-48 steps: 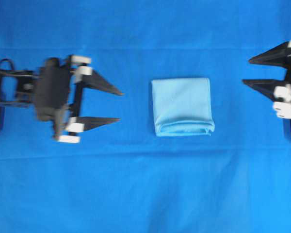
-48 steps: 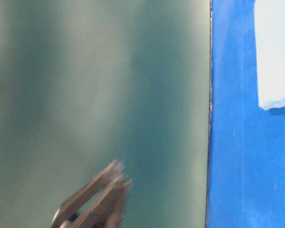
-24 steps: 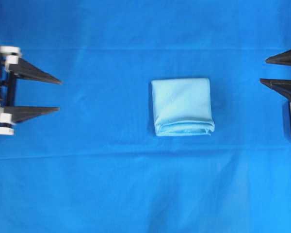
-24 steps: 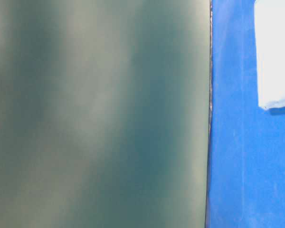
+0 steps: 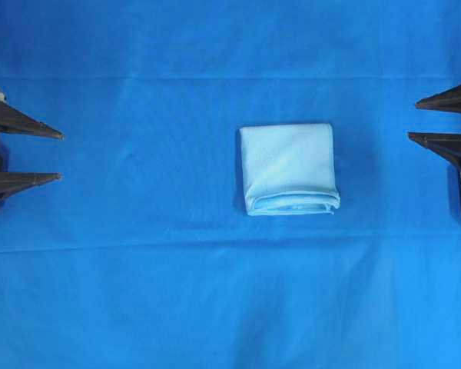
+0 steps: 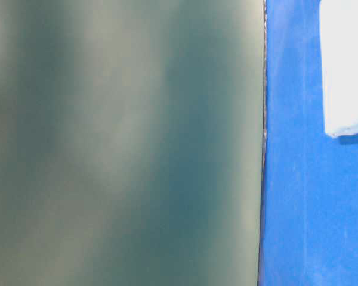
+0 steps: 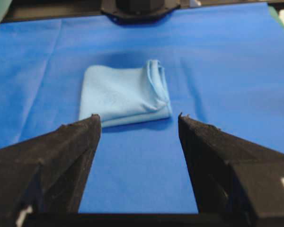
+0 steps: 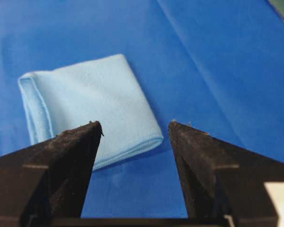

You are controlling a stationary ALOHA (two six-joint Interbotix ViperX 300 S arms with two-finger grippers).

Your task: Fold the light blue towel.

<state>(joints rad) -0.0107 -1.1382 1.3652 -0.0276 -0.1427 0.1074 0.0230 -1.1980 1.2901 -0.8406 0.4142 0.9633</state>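
- Since the earlier overhead view, we see the left gripper [image 5: 58, 156] drawn back to the frame's left edge, the right gripper [image 5: 412, 120] drawn slightly further out at the right edge; the cloth has not shifted.
- Between the two sets of jaws, well apart from each, lies the light blue towel [image 5: 289, 168], a pale sky-blue microfibre cloth already folded into a compact square on the royal-blue table cloth [image 5: 215, 292].
- Both pairs of jaws stand spread with nothing between them; each wrist view shows the towel ahead of its fingertips.
- We judge the folding complete and the step in hand a retreat.
- To do it well, we would keep the jaws spread and clear of the cloth, so the stacked layers along its doubled edge stay undisturbed.
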